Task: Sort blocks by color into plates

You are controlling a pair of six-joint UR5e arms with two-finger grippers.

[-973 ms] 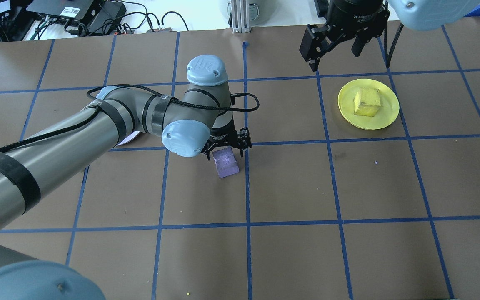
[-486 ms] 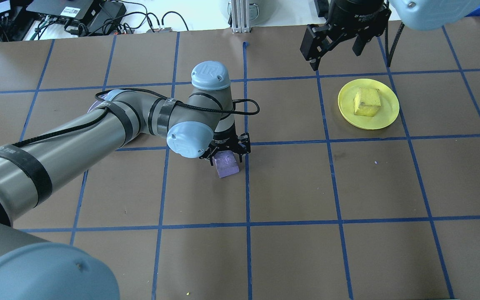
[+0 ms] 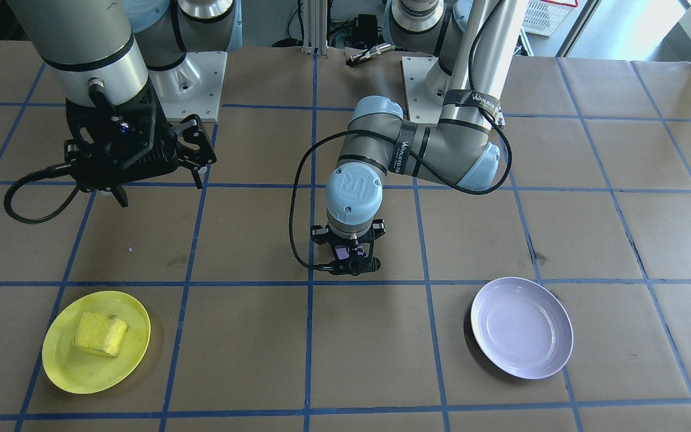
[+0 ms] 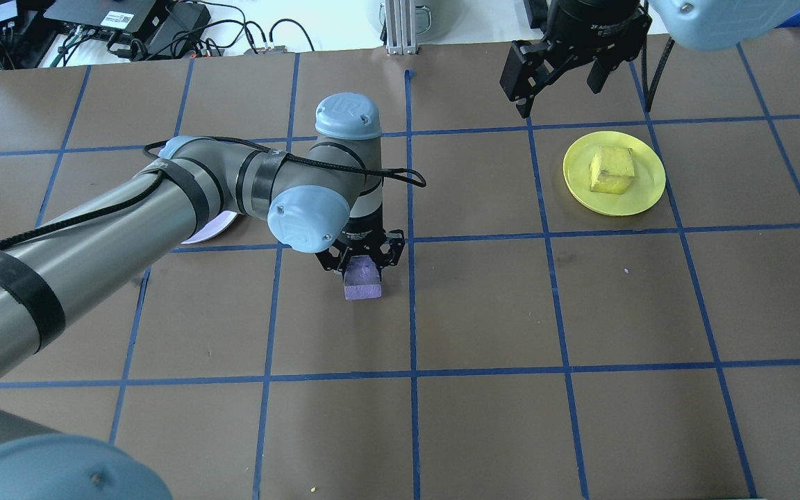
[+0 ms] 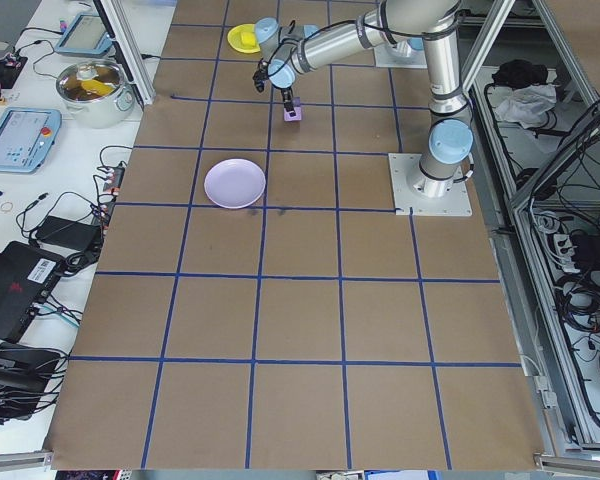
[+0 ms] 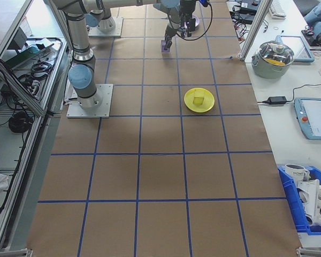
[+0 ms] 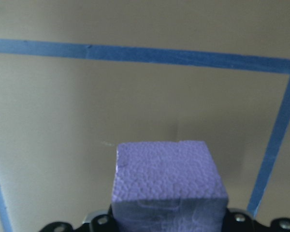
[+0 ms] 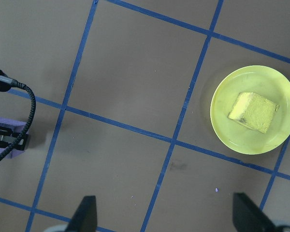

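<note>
You had the left gripper (image 4: 360, 258) clamped on the purple block (image 4: 362, 281), which sat between its fingers near the table's middle; whether it was lifted clear of the paper I could not tell. The lavender plate (image 3: 522, 327) lay well apart from it and mostly hidden under your left arm in the overhead view. The risk I saw: the foam looked gripped near its top, so a quick swing toward that plate could let it twist or slip out, and a low carry might drag it on the paper.

The yellow block (image 4: 611, 169) already rested in the yellow plate (image 4: 647, 187), with the right gripper (image 4: 558, 69) hanging spread and empty near it.

Against 1 second ago, the purple block had squared up and shifted slightly left with the wrist, no longer tilted.
</note>
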